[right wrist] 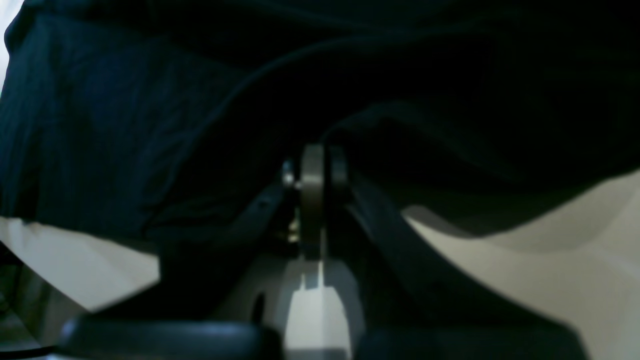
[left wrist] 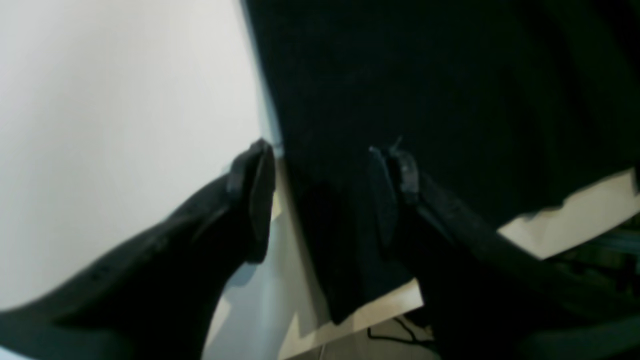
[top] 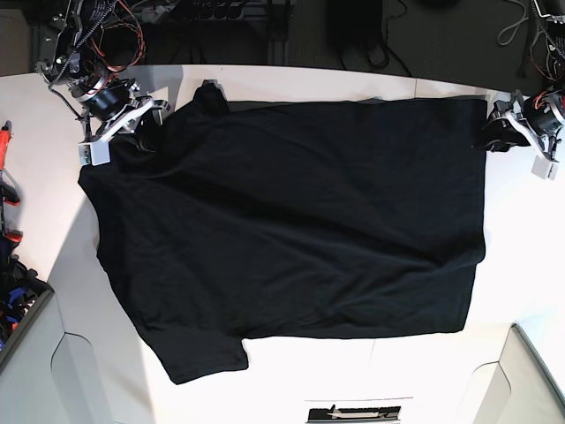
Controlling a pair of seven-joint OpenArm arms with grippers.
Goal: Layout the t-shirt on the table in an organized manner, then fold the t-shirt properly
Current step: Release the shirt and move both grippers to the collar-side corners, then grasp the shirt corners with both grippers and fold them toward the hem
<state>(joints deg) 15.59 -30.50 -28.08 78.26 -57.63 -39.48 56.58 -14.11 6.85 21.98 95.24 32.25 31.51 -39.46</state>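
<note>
Right gripper [right wrist: 320,200] pinches the t-shirt [top: 291,221]; left gripper [left wrist: 325,195] gapes astride its hem; clamp, then tension evenly across the surface [top: 530,247].

T-shirt [top: 291,221]: spread flat across the table [top: 530,265], hem toward its right edge.
Right gripper [top: 146,132]: at the shirt's far-left corner.
Left gripper [top: 496,131]: at the far-right corner, straddling the shirt's edge.
</note>
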